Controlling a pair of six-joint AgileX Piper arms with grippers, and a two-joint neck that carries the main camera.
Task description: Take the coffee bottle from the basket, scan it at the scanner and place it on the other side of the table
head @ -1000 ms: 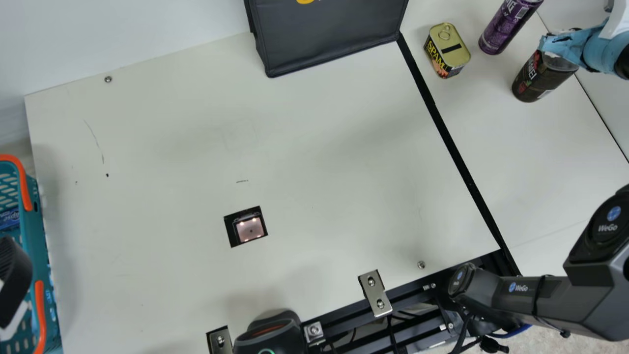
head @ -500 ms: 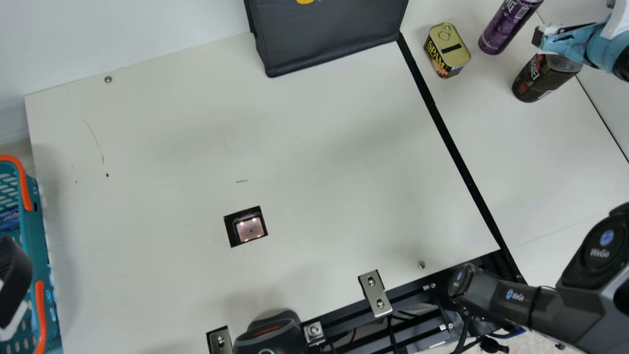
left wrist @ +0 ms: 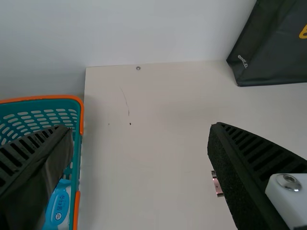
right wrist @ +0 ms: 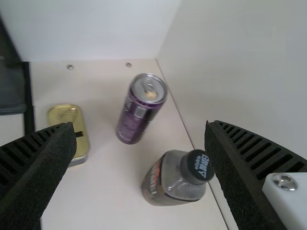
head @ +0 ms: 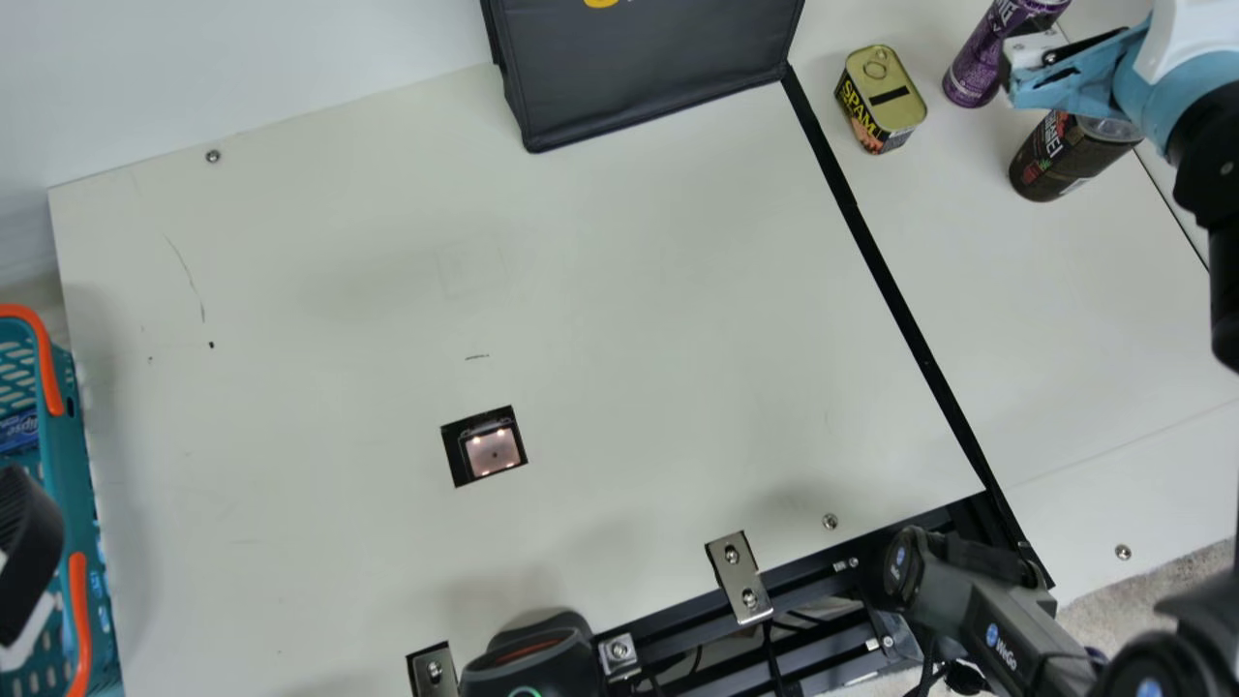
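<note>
The dark coffee bottle (head: 1069,155) stands upright on the right part of the table, its upper end partly behind my right gripper (head: 1016,73). In the right wrist view, the black-capped bottle (right wrist: 175,178) is below the spread fingers of my right gripper (right wrist: 139,163), apart from them, with nothing held. At the left edge is my left gripper (head: 29,557), over the teal basket (head: 73,455). Its own wrist view has the left gripper (left wrist: 139,163) open and empty, one finger in front of the basket (left wrist: 74,158). The scanner window (head: 492,451) is set into the tabletop.
A purple can (head: 976,68) and a yellow-topped tin (head: 881,100) stand near the bottle. A black bag (head: 649,68) sits at the back edge, and a black device (head: 532,658) at the front. Bare tabletop (head: 629,290) stretches between basket and tin.
My right gripper has moved leftward in the main view, from above the bottle's top to in front of the purple can, and its arm has swung along. The left arm and the bottle have kept still.
</note>
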